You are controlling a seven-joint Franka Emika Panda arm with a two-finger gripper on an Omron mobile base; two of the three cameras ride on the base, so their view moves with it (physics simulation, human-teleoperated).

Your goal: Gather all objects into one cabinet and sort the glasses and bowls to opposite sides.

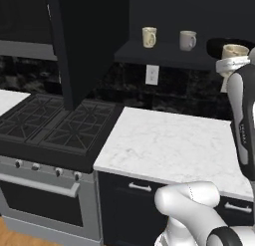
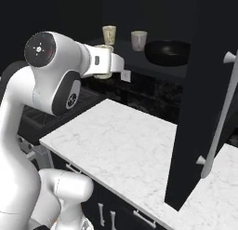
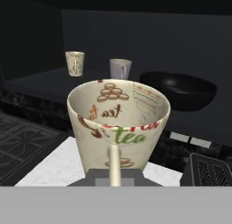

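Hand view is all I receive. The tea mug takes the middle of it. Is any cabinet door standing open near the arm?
Observer: Yes. The right base view shows the black cabinet door swung open at the right, with its silver bar handle facing away from the arm.
Operator: What lies under the mug?
Observer: The cream mug hangs over the white marble counter, held up by the gripper.
Operator: Is it above the shelf?
Observer: I judge not. One base view sets it left of the tumbler, the other right of the pale grey mug, so it seems short of the shelf.
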